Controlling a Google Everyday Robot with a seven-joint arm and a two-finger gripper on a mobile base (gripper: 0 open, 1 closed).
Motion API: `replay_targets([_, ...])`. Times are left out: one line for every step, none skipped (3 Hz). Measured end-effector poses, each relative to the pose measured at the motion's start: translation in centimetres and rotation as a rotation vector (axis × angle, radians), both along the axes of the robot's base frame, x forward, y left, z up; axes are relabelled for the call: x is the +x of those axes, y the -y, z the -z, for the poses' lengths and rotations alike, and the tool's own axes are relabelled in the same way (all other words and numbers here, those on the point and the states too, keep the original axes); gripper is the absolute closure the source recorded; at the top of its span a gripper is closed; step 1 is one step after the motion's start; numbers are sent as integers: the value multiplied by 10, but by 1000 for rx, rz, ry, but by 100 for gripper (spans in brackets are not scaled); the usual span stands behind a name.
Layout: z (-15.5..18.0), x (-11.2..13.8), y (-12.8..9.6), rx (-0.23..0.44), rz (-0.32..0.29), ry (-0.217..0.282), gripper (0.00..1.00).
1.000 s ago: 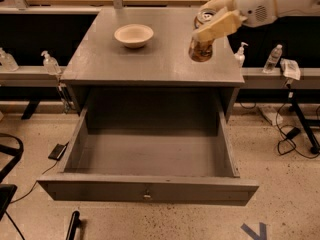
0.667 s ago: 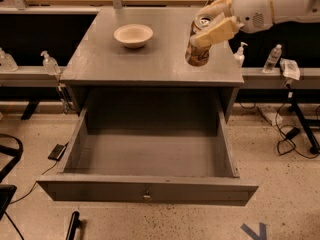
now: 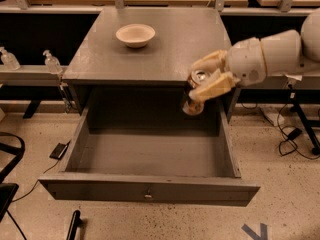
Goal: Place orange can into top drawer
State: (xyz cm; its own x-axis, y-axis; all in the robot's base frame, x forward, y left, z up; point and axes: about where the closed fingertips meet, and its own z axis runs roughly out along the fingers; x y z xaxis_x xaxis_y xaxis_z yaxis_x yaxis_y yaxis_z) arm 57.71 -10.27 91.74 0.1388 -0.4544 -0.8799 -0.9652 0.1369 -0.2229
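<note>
Brownish-orange silver-topped drink can [image 3: 192,105]: tilted in mid-air, over 2 o'clock corner of wide grey open top drawer [image 3: 150,190].
Cream two-finger gripper [image 3: 197,81]: fingers clamped on can.
Round cream bowl [image 3: 135,35]: on grey cabinet top [image 3: 175,44], 10 o'clock from can.

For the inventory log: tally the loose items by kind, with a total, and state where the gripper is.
Bowls: 1, cream bowl on the cabinet top.
Cans: 1, orange can, clamped in the gripper above the open top drawer, right rear.
Bottles: 2, clear bottles on the left shelf.
Total: 4.
</note>
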Motion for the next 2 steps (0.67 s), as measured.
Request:
replay_targets([19, -9, -2, -3, -19, -31, 100])
replay_targets([19, -9, -2, -3, -19, -31, 100])
